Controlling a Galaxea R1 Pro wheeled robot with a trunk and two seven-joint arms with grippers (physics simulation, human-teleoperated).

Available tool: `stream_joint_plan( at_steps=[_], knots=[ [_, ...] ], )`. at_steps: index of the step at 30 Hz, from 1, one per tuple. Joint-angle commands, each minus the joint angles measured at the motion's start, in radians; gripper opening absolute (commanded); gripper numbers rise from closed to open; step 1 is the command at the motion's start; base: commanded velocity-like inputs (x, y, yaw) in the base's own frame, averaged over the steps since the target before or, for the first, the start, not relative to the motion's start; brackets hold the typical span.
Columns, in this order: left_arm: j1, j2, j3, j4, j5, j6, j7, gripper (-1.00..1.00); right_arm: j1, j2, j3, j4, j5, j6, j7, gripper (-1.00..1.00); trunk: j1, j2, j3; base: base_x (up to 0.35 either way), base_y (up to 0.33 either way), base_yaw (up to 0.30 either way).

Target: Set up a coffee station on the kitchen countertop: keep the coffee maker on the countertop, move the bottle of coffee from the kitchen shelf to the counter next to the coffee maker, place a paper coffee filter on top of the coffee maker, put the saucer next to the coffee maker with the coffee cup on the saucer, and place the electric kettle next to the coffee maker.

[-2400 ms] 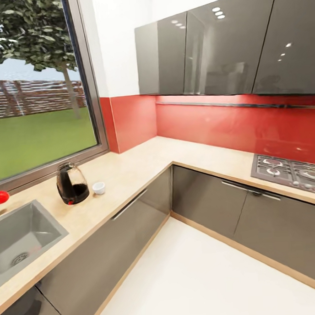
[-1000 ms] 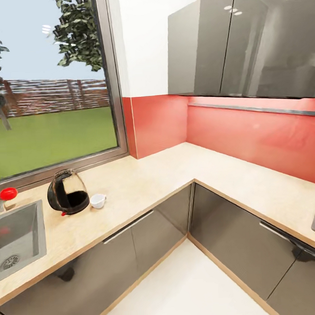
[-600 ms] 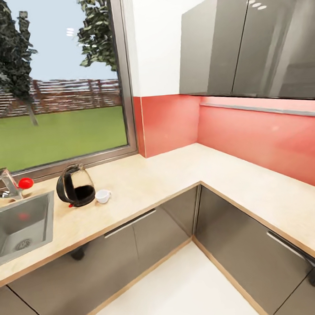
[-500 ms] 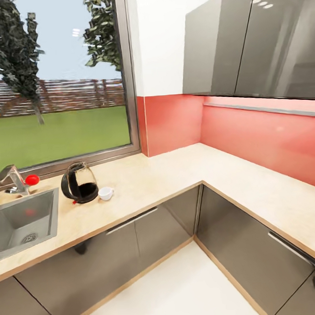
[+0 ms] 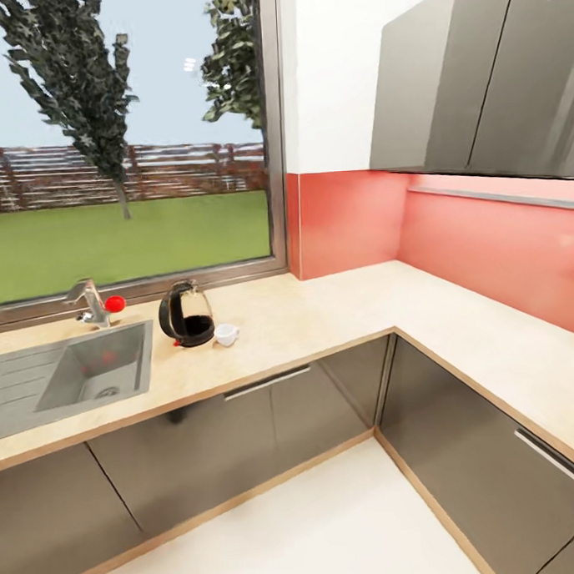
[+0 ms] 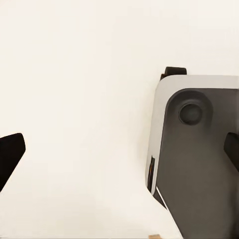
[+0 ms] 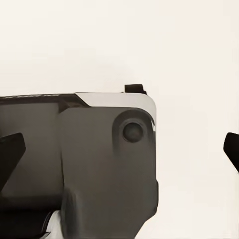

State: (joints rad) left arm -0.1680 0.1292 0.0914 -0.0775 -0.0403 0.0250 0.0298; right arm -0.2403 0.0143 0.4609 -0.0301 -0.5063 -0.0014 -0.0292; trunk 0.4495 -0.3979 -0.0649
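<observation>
Electric kettle and coffee cup stand just apart on countertop near sink; both jaws released, empty; recommend approaching square to kettle w/ cup clear.

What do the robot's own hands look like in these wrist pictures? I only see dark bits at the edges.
Those dark bits are the fingertips: flat, matte black, blunt wedge-shaped pads on the left end effector and matching black pads on the right end effector. No cables can be made out.
</observation>
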Motion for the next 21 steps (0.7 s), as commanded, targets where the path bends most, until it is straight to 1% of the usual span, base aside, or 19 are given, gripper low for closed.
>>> stream_joint_plan(
  at_steps=[1, 11, 14, 17, 19, 21],
  knots=[
    [-0.001, 0.0, 0.008, -0.001, -0.004, 0.002, 0.001, 1.0, 0.0, 0.001, 0.009, -0.001, -0.009, 0.0, -0.003, 1.0, 0.001, -0.002, -0.002, -0.002, -0.001, 0.278],
    [-0.003, -0.001, 0.002, -0.032, -0.011, -0.005, -0.001, 1.0, 0.0, 0.0, 0.009, -0.001, -0.009, 0.0, -0.003, 1.0, 0.001, -0.002, -0.002, 0.0, 0.0, 0.278],
    [-0.004, -0.001, 0.001, -0.07, -0.013, -0.039, -0.002, 1.0, 0.0, 0.0, 0.01, -0.001, -0.008, 0.0, -0.003, 1.0, 0.001, -0.002, -0.002, 0.0, 0.0, 0.266],
    [-0.005, -0.001, 0.0, -0.083, -0.014, -0.066, -0.004, 1.0, 0.0, 0.0, 0.01, -0.001, -0.008, 0.0, -0.003, 1.0, 0.001, -0.002, -0.002, 0.0, 0.0, 0.245],
    [-0.008, -0.001, -0.001, -0.088, -0.014, -0.083, -0.005, 1.0, 0.0, 0.0, 0.009, -0.001, -0.008, 0.0, -0.003, 1.0, 0.001, -0.002, -0.002, -0.09, 0.0, 0.126],
    [-0.012, -0.002, 0.0, -0.108, -0.014, -0.108, -0.005, 1.0, 0.0, -0.001, 0.007, -0.002, -0.009, 0.0, -0.002, 1.0, 0.001, -0.002, -0.002, -0.262, 0.0, 0.038]
  ],
)
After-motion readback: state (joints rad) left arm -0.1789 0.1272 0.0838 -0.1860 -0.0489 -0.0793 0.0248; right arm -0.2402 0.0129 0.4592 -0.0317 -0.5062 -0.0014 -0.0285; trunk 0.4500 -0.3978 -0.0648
